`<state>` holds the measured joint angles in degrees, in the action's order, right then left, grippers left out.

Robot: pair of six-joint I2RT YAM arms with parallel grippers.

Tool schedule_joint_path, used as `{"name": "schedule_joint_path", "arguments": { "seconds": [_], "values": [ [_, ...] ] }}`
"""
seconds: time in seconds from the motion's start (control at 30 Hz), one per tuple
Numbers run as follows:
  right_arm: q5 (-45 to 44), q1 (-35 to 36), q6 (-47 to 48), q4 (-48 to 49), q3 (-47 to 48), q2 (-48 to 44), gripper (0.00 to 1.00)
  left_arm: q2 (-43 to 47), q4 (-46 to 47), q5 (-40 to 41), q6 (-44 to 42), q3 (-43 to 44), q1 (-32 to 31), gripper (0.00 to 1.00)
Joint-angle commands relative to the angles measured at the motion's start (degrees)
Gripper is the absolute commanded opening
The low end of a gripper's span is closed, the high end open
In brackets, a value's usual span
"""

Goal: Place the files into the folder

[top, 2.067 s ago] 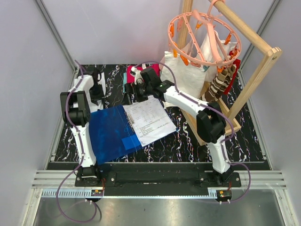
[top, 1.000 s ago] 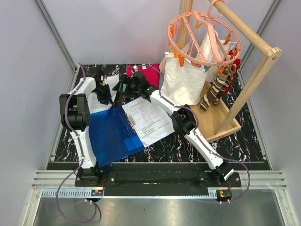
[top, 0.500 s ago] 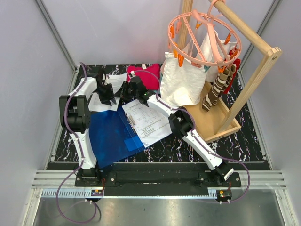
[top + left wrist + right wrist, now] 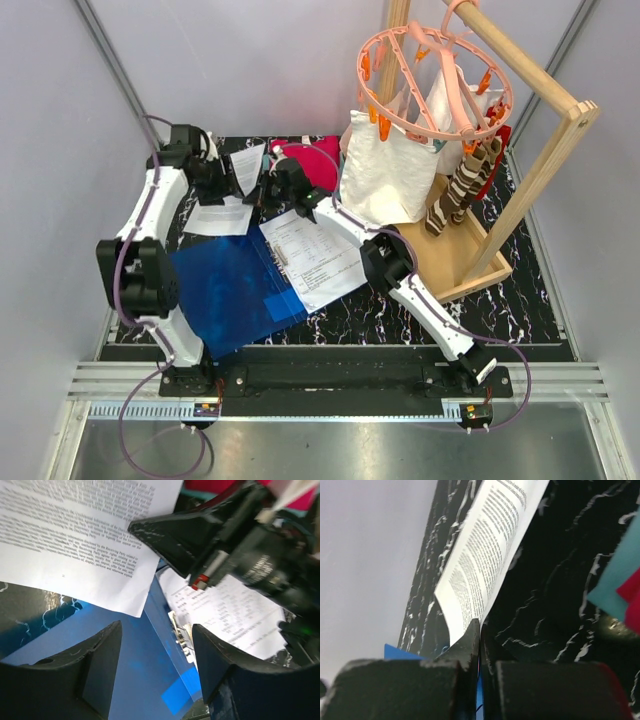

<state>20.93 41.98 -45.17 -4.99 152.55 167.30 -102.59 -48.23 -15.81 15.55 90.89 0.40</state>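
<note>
Right fingers (image 4: 466, 647) pinched together on the lower corner of one printed sheet (image 4: 487, 565). I see it standing nearly upright off the surface (image 4: 555, 595), left of the scene's centre. Left fingers (image 4: 97, 672) are apart with nothing between them, hanging close beside that same sheet and looking down toward the open folder (image 4: 132, 680).

Progress, as I judge it: partway.
- One sheet with a printed table (image 4: 320, 255) already lies on the folder's right half, just beside the metal spine clip (image 4: 182, 635).
- The held sheet (image 4: 222, 218) is at the folder's far edge. Not in.
- So one file is left to place, and the folder probably needs closing after that.

Writing: the held sheet carries dense black paragraphs, too fine for me to read with any confidence in either wrist view. No brand or label is legible. A lighter blue rectangle (image 4: 282, 300) sits near the folder's near edge; I can make out no text on it.
</note>
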Motion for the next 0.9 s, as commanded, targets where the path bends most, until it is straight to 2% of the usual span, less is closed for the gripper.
{"name": "schedule_joint_path", "arguments": {
  "seconds": [0.0,0.13,0.2,0.3,0.33,0.37,0.4,0.43,0.47,0.63,0.73,0.77,0.87],
  "values": [
    [5.2,0.0,5.3,-3.4,0.2,-12.2,0.0,12.2,2.9,1.3,2.1,-1.3,-0.1,0.62],
    [12.3,-1.5,3.8,-4.8,-4.6,-22.9,0.0,18.6,5.2,1.1,2.9,-4.0,-0.1,0.64],
    [17.4,-3.3,2.9,-4.9,-10.1,-26.9,0.0,20.8,5.2,0.9,2.8,-4.3,-0.1,0.65],
    [27.7,-6.4,1.1,-4.8,-20.1,-35.5,0.0,23.0,5.3,-1.0,2.7,-5.8,-0.1,0.65],
    [30.7,-7.2,1.2,-4.8,-26.1,-36.9,0.0,23.5,5.5,-1.5,2.6,-6.3,-0.1,0.66],
    [36.1,-7.9,3.0,-5.0,-29.6,-38.6,0.0,24.5,5.7,-1.7,2.6,-7.1,-0.1,0.65],
    [38.0,-9.4,4.7,-4.9,-33.8,-42.6,0.0,25.1,6.0,-1.7,2.6,-9.0,-0.1,0.65],
    [38.7,-10.3,6.9,-5.0,-42.9,-45.2,0.01,25.7,6.9,-1.8,2.7,-10.2,-0.1,0.66],
    [38.6,-11.2,11.1,-5.1,-47.2,-47.7,0.01,26.7,7.5,-2.7,3.2,-11.4,-0.1,0.66],
    [41.5,-17.3,20.1,-6.5,-67.1,-59.6,0.0,28.6,11.8,-8.1,5.5,-19.8,-0.1,0.65],
    [39.4,-19.1,31.3,-14.6,-71.0,-61.9,0.0,29.1,13.2,-10.1,5.7,-23.3,-0.1,0.63],
    [37.5,-19.4,36.4,-20.1,-70.9,-61.6,0.0,29.3,13.4,-10.5,5.7,-24.0,-0.1,0.63],
    [33.6,-19.6,43.7,-27.3,-69.7,-59.3,0.0,29.9,13.9,-11.0,5.6,-25.6,-0.1,0.62]
  ]
}}
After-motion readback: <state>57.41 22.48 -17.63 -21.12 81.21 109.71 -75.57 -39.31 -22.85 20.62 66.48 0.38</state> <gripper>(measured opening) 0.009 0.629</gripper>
